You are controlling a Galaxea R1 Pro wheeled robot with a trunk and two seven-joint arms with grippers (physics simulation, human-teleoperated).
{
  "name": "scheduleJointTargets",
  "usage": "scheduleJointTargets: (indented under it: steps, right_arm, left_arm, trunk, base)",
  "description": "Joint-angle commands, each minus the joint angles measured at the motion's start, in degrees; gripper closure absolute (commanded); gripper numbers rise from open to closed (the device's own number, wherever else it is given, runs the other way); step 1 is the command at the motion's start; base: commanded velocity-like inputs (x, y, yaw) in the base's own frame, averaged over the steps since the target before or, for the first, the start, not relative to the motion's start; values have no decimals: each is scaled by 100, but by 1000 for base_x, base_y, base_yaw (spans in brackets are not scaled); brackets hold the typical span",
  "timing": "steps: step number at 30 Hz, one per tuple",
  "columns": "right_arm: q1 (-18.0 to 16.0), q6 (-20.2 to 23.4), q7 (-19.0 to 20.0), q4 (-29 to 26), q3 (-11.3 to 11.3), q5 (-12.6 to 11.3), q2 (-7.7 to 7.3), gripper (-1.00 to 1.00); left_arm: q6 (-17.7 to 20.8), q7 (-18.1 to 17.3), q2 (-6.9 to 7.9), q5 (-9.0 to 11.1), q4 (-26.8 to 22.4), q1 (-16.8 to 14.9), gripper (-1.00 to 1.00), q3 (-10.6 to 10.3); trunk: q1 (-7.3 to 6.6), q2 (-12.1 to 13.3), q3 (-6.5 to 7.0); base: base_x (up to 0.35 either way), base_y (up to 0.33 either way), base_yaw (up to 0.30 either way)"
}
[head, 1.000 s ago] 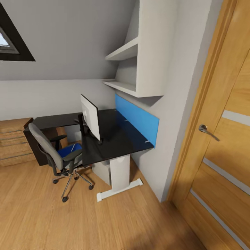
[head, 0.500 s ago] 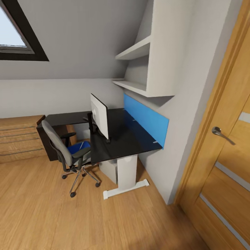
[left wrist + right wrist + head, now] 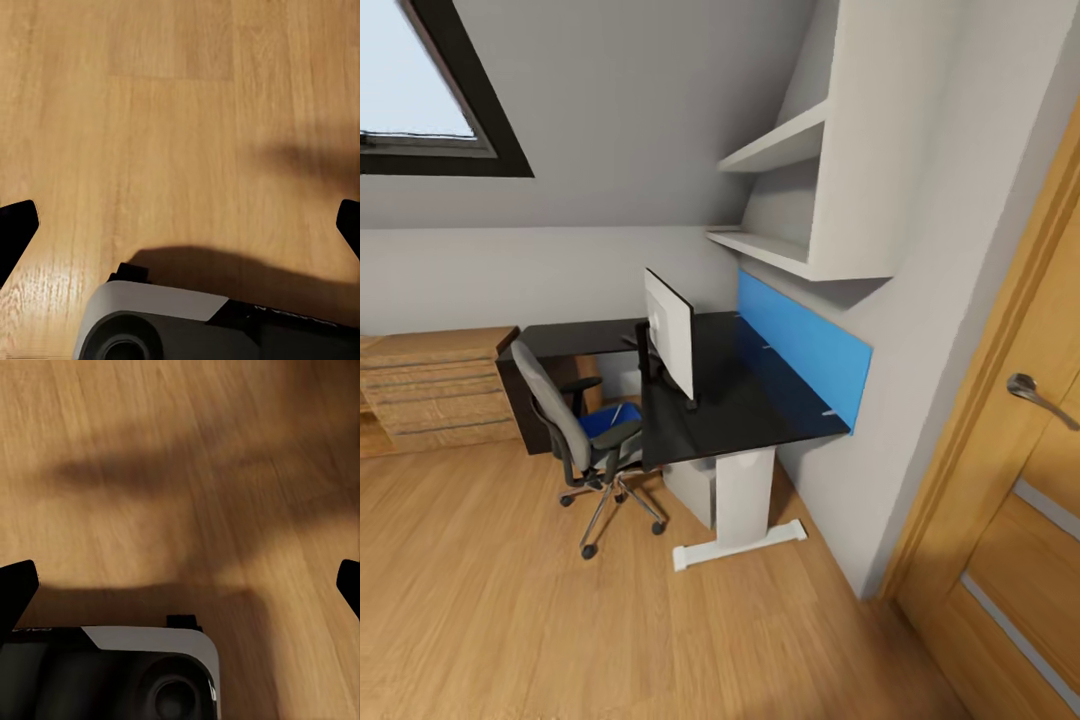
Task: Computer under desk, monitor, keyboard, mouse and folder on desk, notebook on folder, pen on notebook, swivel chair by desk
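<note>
Wooden floor [image 3: 180,112] under both wrists; head sees desk [image 3: 760,400].

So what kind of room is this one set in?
Likely an attic bedroom or home office: a black desk carrying a monitor, a swivel chair pulled up to it, and a skylight in the sloped ceiling.

The monitor [image 3: 671,333] is set on the desk [image 3: 750,400], the swivel chair [image 3: 575,435] before it bearing the folder [image 3: 607,420], the computer [image 3: 692,488] beneath.
</note>
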Motion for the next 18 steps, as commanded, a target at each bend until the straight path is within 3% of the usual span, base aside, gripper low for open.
scheduleJointTargets:
  steps: [1, 13, 18]
  right_arm:
    - [-3, -15, -10, 3, 1, 1, 0, -100]
    - [-3, -19, -9, 3, 1, 3, 0, -100]
    - [-3, -20, -9, 3, 13, 8, 1, -100]
  left_arm:
    - [-2, -43, -1, 42, -4, 1, -100, 23]
    - [-2, -43, -5, 40, -5, 1, -100, 23]
    - [-2, -43, -6, 42, -5, 1, -100, 23]
  trunk:
    - [1, -4, -6]
    - [1, -4, -6]
    - [1, -4, -6]
  base:
    - [0, 0, 257]
    - [0, 0, 259]
    - [0, 0, 145]
